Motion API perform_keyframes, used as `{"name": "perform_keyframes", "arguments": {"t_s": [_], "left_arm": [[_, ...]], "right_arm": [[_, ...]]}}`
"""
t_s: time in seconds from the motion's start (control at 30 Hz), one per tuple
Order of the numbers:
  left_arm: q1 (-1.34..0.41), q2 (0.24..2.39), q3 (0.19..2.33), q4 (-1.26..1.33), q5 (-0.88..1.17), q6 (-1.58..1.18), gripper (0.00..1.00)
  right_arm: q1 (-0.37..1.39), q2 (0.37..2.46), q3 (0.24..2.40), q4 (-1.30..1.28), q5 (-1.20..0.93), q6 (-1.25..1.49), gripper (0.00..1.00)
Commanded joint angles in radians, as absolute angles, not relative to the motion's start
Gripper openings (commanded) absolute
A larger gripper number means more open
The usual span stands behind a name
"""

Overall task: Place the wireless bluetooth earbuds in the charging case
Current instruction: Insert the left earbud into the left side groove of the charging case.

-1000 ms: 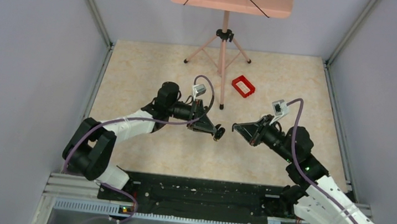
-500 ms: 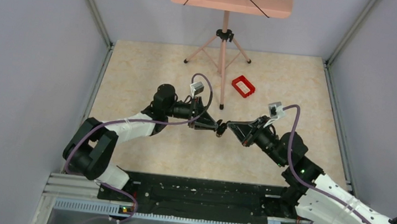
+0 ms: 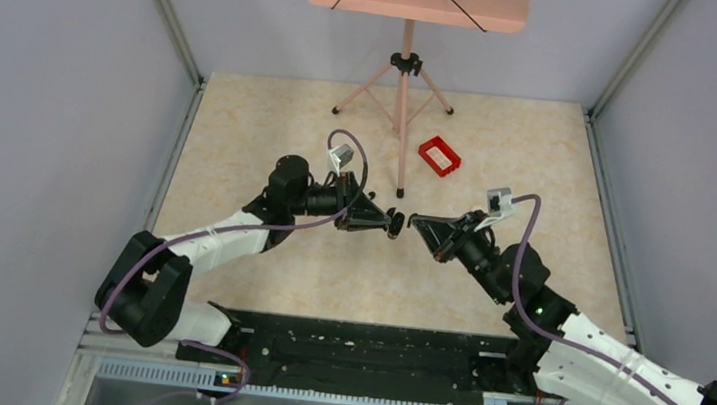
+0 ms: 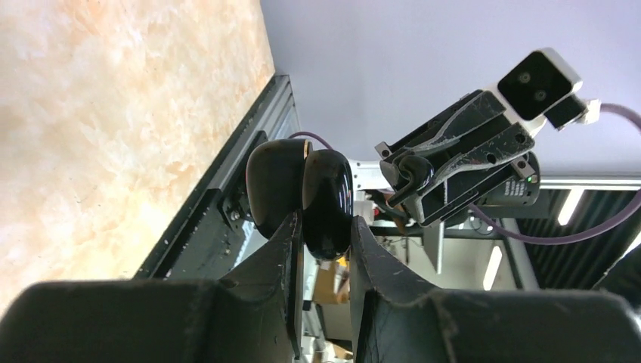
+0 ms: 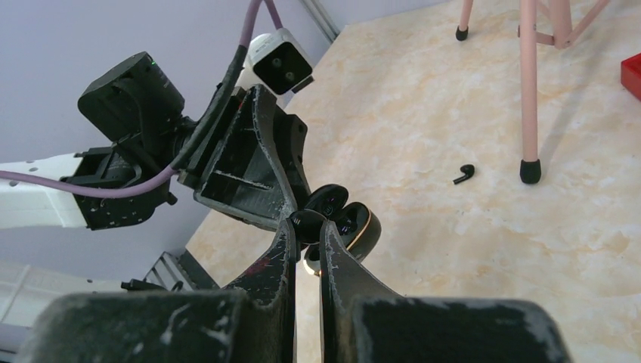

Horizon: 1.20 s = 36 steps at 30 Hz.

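Top view, from above and behind: a beige marbled table (image 3: 272,123), with two black-and-white arms meeting near its middle. Left gripper (image 3: 394,222) pinching a small glossy black oval charging case (image 3: 397,222), held up off the table. Right gripper (image 3: 414,221) just beside it, tip facing tip, narrowly apart, jaws pressed together; whatever sits between them too small to make out here. Farther back, a small red rectangular tray (image 3: 440,156) and a pink tripod music stand (image 3: 405,77). Compared with a second earlier: both grippers farther from the arm bases, and the gap between them narrower.

Left wrist view: left gripper (image 4: 325,224) clamped on one half of the charging case (image 4: 326,198), the other half hinged open to the left. Right gripper (image 4: 410,172) up and to the right, near the case but apart from it, closed on a tiny black comma-shaped earbud (image 4: 414,168).

Right wrist view: right gripper (image 5: 308,229) squeezed on the earbud (image 5: 306,221), directly in front of the open, gold-rimmed case (image 5: 355,227); touching or not, impossible to tell. A second earbud (image 5: 465,174), tiny and black, lying on the table near a foot of the music stand, well apart from both grippers.
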State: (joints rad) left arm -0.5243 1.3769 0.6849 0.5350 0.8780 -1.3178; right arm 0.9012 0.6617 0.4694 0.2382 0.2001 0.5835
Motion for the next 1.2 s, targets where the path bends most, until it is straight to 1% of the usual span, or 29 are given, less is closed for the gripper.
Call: {"name": "perform_keyframes", "arguments": {"t_s": [0.0, 0.07, 0.13, 0.27, 0.43, 0.5, 0.6, 0.7, 0.8, 0.97, 1.03, 1.17], "left_arm": [[-0.523, 1.357, 0.725, 0.472, 0.903, -1.144, 0.00], [-0.522, 1.377, 0.742, 0.498, 0.984, -1.104, 0.00], [-0.523, 1.373, 0.751, 0.480, 1.022, -1.048, 0.00], [-0.525, 1.364, 0.804, 0.358, 1.112, -0.883, 0.00], [-0.527, 1.320, 0.913, -0.043, 1.062, -0.526, 0.00], [-0.527, 1.315, 0.947, -0.130, 1.037, -0.438, 0.00], [-0.527, 1.313, 0.955, -0.162, 1.029, -0.415, 0.00], [-0.527, 1.325, 0.954, -0.137, 1.036, -0.465, 0.00], [-0.527, 1.352, 0.951, -0.036, 1.033, -0.662, 0.00], [-0.527, 1.397, 0.831, 0.450, 1.075, -1.157, 0.00], [-0.527, 1.417, 0.814, 0.516, 1.070, -1.241, 0.00], [-0.526, 1.428, 0.792, 0.569, 1.048, -1.322, 0.00]], "right_arm": [[0.923, 0.692, 0.467, 0.342, 0.213, 0.574, 0.00], [0.923, 0.665, 0.448, 0.350, 0.215, 0.574, 0.00], [0.922, 0.609, 0.441, 0.319, 0.233, 0.564, 0.00], [0.923, 0.504, 0.484, 0.145, 0.264, 0.522, 0.00], [0.922, 0.409, 0.528, -0.011, 0.306, 0.496, 0.00], [0.923, 0.392, 0.530, -0.041, 0.306, 0.494, 0.00], [0.923, 0.398, 0.534, -0.044, 0.287, 0.495, 0.00], [0.923, 0.440, 0.544, -0.014, 0.246, 0.493, 0.00], [0.923, 0.508, 0.548, 0.079, 0.188, 0.481, 0.00], [0.922, 0.629, 0.568, 0.220, 0.086, 0.450, 0.00], [0.923, 0.658, 0.564, 0.269, 0.067, 0.456, 0.00], [0.923, 0.683, 0.552, 0.321, 0.064, 0.463, 0.00]]}}
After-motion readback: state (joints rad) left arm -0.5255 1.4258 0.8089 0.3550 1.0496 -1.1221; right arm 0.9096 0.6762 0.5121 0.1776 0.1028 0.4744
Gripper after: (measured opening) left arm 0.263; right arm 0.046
